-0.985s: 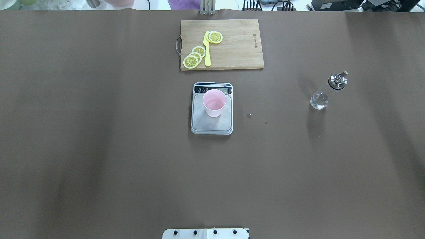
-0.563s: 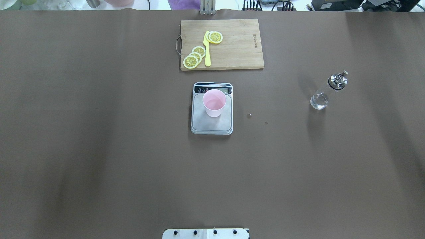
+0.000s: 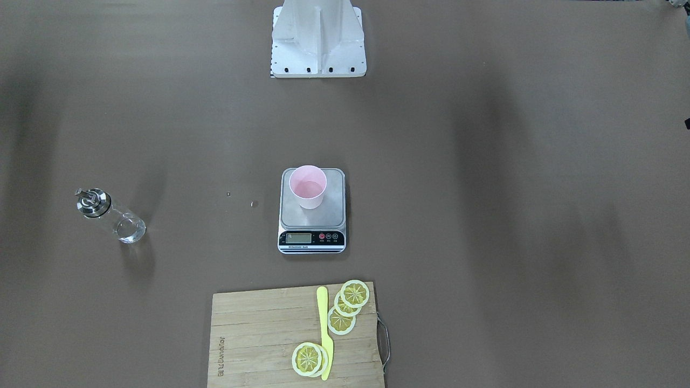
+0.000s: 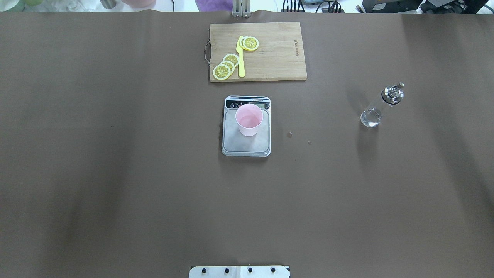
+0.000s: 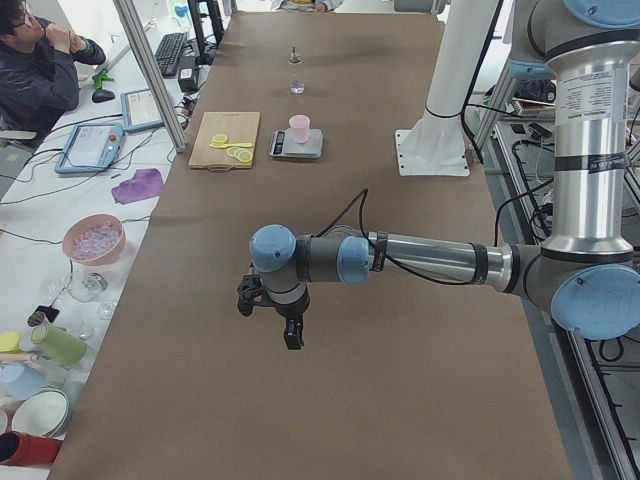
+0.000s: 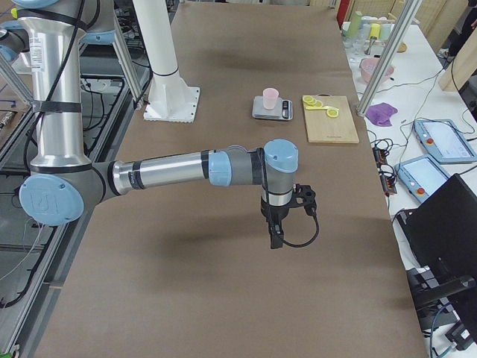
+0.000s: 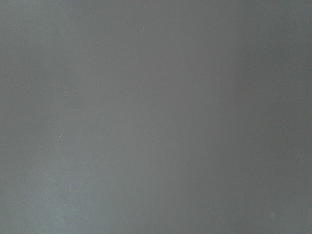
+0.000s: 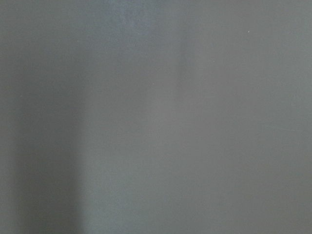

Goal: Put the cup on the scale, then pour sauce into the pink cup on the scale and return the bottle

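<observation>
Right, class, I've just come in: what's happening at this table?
Nothing is being handled. The pale pink plastic cup stands on the steel-topped kitchen scale. The clear glass bottle with a metal spout stands alone on the robot's right. The left gripper and right gripper hover over bare table, away from all three.

The left arm (image 5: 430,262), a silver tube with pale blue joint caps, stretches out level, and its wrist bends downward. The black two-finger left gripper (image 5: 290,340) hangs from it and points straight down. The right arm (image 6: 168,171), of the same build, takes the same pose, with the black right gripper (image 6: 273,242) pointing down. Both seem to carry nothing. How far the fingers are apart I cannot tell from these side views.
</observation>
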